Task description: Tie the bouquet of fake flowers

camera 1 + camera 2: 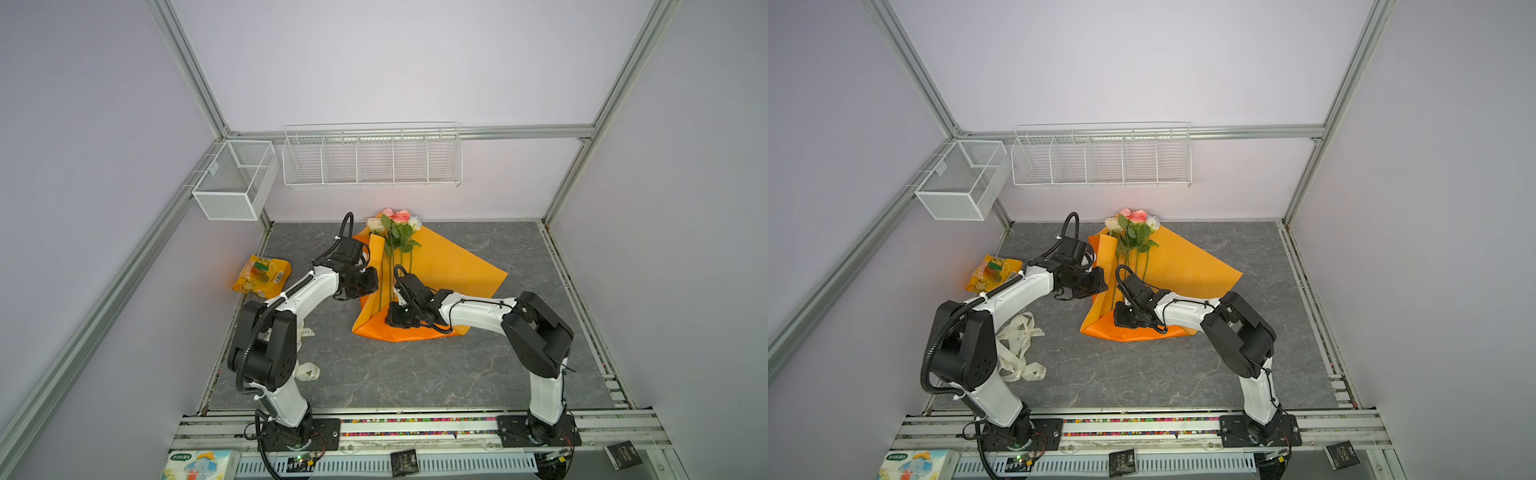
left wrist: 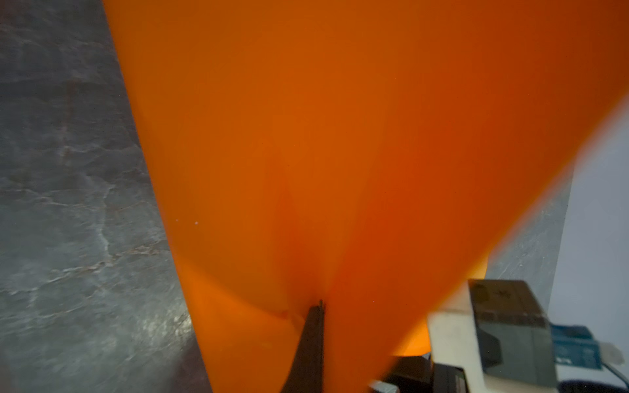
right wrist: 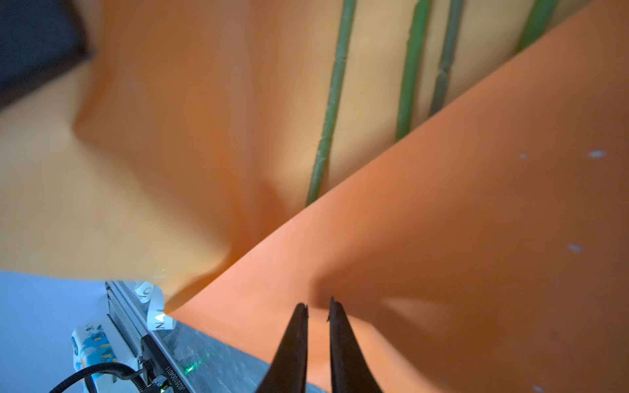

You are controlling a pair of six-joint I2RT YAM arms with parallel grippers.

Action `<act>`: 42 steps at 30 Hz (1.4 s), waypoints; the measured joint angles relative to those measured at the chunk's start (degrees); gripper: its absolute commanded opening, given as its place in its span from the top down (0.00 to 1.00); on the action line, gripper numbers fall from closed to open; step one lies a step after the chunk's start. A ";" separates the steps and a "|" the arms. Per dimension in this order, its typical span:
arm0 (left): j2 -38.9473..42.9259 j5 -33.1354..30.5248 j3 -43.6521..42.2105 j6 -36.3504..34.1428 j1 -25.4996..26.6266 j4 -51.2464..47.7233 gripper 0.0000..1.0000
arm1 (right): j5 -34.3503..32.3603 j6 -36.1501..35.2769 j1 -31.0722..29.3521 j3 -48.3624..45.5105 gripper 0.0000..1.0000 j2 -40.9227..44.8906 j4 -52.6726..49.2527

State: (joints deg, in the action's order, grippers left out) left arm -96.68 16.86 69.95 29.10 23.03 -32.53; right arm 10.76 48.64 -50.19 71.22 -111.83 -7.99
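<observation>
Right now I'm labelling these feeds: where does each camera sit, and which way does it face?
Top views: high at the front, looking down and rearward; both arms show, flanking the orange paper and bouquet.
Left wrist: on its arm, along the shut left gripper pinching the paper.
Right wrist: on its arm, along the slightly parted right gripper onto paper and stems.
All share the paper.

1. 2 robot arms are counted: left arm (image 1: 307,291), right arm (image 1: 478,309).
2. 1 bouquet (image 1: 397,226) is seen at 12 o'clock; 4 green stems (image 3: 332,102) are counted.
3. 1 orange paper sheet (image 1: 449,266).
4. 1 yellow snack bag (image 1: 262,276), at 9 o'clock.
5. 1 cream ribbon (image 1: 1030,332).
6. 2 white baskets: mesh basket (image 1: 226,203), wire rack (image 1: 372,166).
7. 2 black sachets (image 1: 403,461) (image 1: 623,455), at 6 o'clock.
</observation>
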 measured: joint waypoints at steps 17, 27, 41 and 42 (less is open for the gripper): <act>9.38 -6.14 -6.88 2.80 -1.95 -1.33 1.00 | 1.55 -1.27 -2.58 2.01 0.86 -4.07 -4.57; 14.64 -5.03 -9.22 3.67 -3.89 -3.37 1.00 | 2.71 -2.71 -2.51 2.93 0.84 -4.52 -5.84; 16.13 -5.07 -13.92 5.42 -3.89 -3.41 1.00 | 5.25 -3.87 -5.27 4.76 0.84 -1.22 -9.29; 16.24 -5.07 -13.92 5.42 -3.89 -3.37 1.00 | 5.46 -3.85 -5.60 5.05 0.84 -1.44 -9.38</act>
State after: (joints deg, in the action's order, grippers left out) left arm -80.44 11.79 56.03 34.52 19.14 -35.90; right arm 16.23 44.80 -55.79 76.27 -113.27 -17.37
